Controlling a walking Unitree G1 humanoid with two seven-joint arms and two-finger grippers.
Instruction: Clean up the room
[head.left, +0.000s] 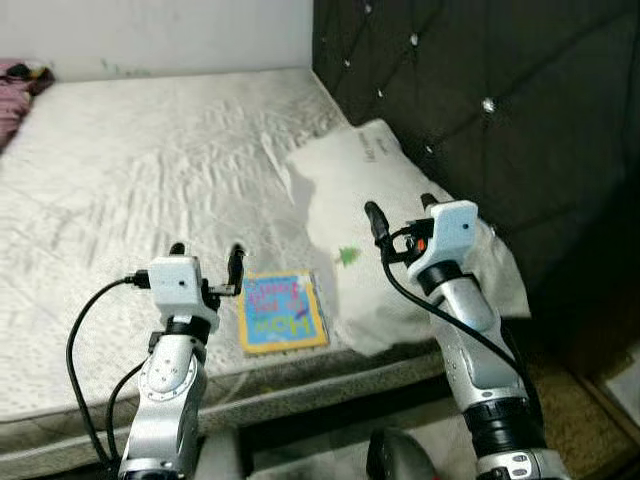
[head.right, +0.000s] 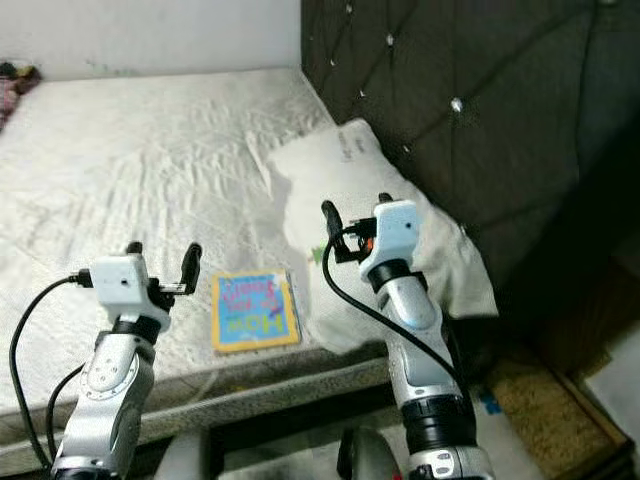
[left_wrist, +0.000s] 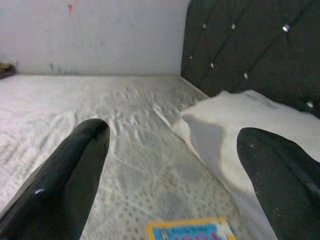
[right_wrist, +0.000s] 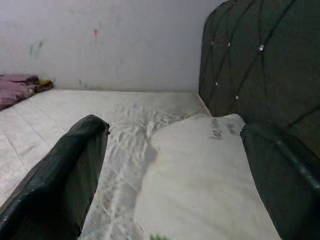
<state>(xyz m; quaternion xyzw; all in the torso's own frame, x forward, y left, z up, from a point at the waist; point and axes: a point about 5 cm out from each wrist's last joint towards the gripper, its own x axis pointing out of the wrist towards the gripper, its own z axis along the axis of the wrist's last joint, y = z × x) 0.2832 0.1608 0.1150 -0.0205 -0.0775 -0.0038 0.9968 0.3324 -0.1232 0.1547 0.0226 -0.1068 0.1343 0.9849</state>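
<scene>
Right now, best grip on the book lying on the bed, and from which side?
Probably the near edge of the book. It lies flat on the mattress close to the bed's front edge, beside the pillow. Come in low from the robot's side with the open left tool, one finger sliding under the cover.

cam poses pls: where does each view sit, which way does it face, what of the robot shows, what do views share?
Left and right eye views: head, forward-down at the bed; both arms, left gripper, right gripper.
Left wrist view: along open fingers toward the wall; book edge below.
Right wrist view: along open fingers, over the pillow.
Shared: bed, pillow, headboard.
</scene>
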